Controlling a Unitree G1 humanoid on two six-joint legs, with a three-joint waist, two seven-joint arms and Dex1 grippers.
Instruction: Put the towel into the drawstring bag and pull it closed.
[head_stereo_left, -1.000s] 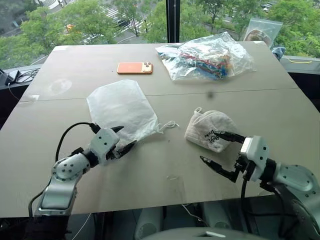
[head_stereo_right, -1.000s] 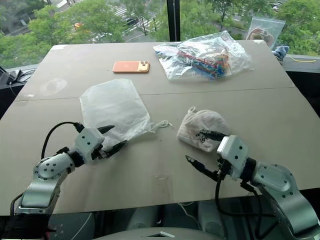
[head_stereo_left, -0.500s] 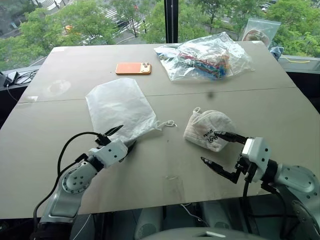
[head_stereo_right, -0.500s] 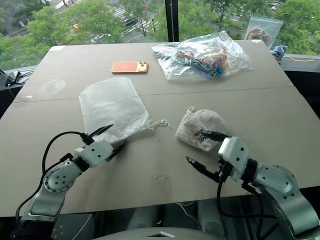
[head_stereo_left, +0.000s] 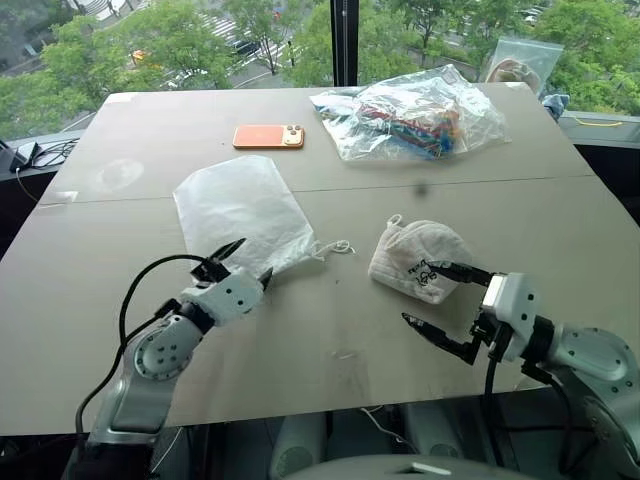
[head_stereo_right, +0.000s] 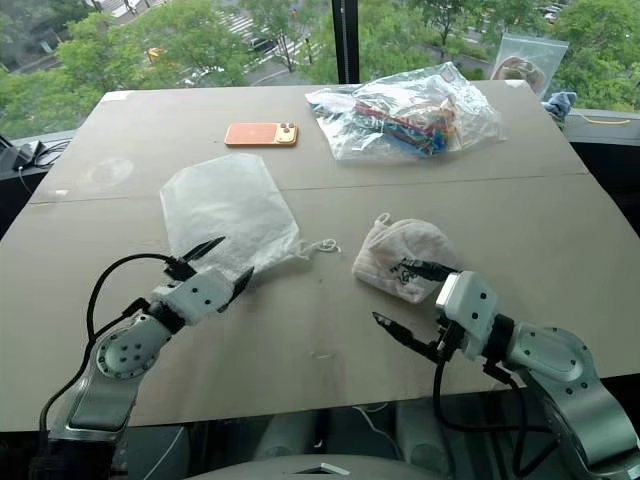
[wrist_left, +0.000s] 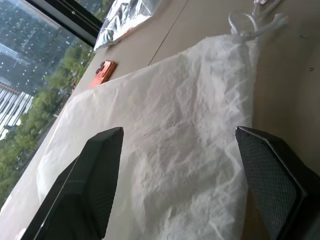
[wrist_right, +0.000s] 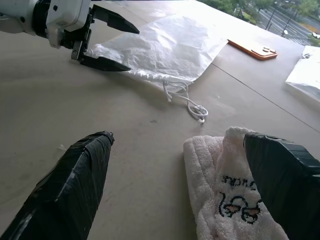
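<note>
The left gripper (head_stereo_left: 240, 262) hovers partly open over the near edge of the drawstring bag (head_stereo_left: 240, 212), flat on the surface (head_stereo_left: 330, 330). Right of the bag lies the towel (head_stereo_left: 415, 258); the right gripper (head_stereo_left: 440, 305), spread wide, sits just beside it, holding nothing.

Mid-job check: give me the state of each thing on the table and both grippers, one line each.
drawstring bag: lying flat, mouth spread out, cord loose beside it.
towel: folded bundle on the table, outside the bag.
left gripper: partly open, empty, at the bag's near edge.
right gripper: open, empty, beside the towel.
orange phone: lying flat, camera side up.
clear plastic bag: crumpled, holding colourful items.
</note>
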